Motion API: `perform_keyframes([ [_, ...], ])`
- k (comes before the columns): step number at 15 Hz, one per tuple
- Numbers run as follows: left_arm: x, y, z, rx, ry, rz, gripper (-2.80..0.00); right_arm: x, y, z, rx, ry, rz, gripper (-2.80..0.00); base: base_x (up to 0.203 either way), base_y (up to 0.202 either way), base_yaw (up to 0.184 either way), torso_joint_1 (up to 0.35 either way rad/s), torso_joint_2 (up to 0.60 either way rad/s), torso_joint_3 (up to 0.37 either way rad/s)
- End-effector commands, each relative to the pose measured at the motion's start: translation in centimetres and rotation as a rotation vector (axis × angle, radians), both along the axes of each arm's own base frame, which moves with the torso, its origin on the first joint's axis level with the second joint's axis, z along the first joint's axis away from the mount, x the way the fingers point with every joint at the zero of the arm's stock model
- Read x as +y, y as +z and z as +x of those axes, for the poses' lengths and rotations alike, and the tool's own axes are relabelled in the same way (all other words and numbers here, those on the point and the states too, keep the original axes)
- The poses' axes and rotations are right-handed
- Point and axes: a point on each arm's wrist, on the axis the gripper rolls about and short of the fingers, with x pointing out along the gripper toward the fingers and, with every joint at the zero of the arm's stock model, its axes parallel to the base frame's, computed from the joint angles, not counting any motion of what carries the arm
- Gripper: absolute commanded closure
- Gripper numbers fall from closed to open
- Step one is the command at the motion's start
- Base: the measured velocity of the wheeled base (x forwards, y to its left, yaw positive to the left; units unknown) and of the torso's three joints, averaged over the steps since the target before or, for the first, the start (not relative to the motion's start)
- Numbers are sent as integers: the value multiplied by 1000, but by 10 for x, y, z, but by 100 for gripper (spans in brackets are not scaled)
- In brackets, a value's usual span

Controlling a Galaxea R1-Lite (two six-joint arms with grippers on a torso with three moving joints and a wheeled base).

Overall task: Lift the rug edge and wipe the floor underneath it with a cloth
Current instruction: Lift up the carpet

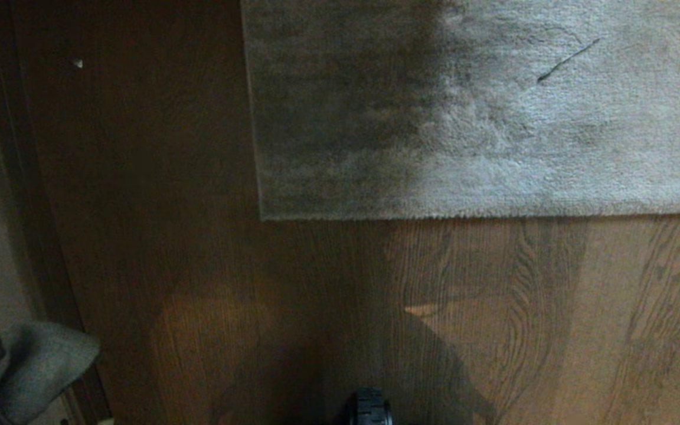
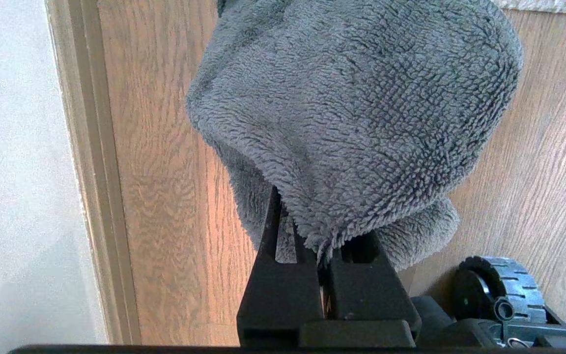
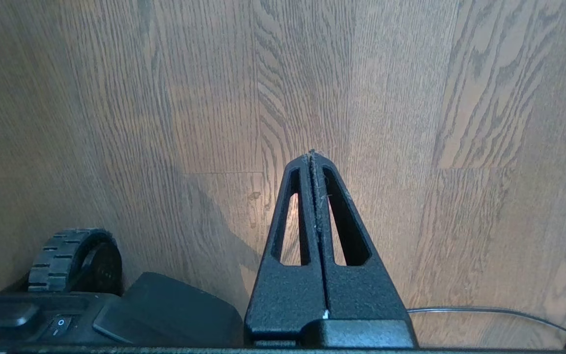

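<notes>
From where I stand, the robot faces the rug edge (image 1: 464, 216), which runs straight across the head view from about 9 o'clock of centre out to 3 o'clock, with its square corner (image 1: 264, 217) towards 9 o'clock. The rug lies flat on the floor (image 1: 493, 307); nothing is lifted yet, so the wiping has not begun.

The left gripper (image 2: 320, 255) hangs low beside the base, its 2 fingers pinched together on a fold of the cloth (image 2: 352, 113), which billows out past them. In the head view the same cloth (image 1: 27, 369) shows at 8 o'clock, well apart from the rug and close to the skirting board (image 2: 91, 172). The right gripper (image 3: 312, 155) points at bare boards with its 2 fingers pressed shut on nothing.

The risks, as I judge them: the grip catches only a small bunch of fabric, so dragging it over the boards could pull it free. The right fingers must part and get under a thin, flat border; a shallow approach would skate over the pile, a steep one would jab the floor. A wheel (image 3: 74, 258) and a thin cable (image 3: 499, 312) lie near that arm, and a careless sweep could snag the cable.
</notes>
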Motion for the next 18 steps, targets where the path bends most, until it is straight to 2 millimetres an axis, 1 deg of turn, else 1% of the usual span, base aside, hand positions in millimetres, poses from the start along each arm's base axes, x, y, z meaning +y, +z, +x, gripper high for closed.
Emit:
perform_keyframes([
  [1,0,0,0,-2,1,-1,0,0,0,0,-1,0,1,0,0,0,0,0,0,0],
  [5,0,0,0,-2,0,-1,0,0,1,1,17,7,-57,0,0,0,0,0,0,0],
  [8,0,0,0,0,0,-1,0,0,3,6,81,26,-107,0,0,0,0,0,0,0],
  [9,0,0,0,-1,0,-1,0,1,8,9,101,37,-114,0,0,0,0,0,0,0],
  [10,0,0,0,0,0,-1,0,1,18,12,125,65,-116,0,0,0,0,0,0,0],
  [14,0,0,0,-2,0,-1,0,3,54,39,236,147,-117,0,0,0,0,0,0,0],
  [16,0,0,0,0,0,-1,0,3,72,61,285,163,-123,0,0,0,0,0,0,0],
  [18,0,0,0,0,0,-1,0,4,86,91,305,180,-126,0,0,0,0,0,0,0],
])
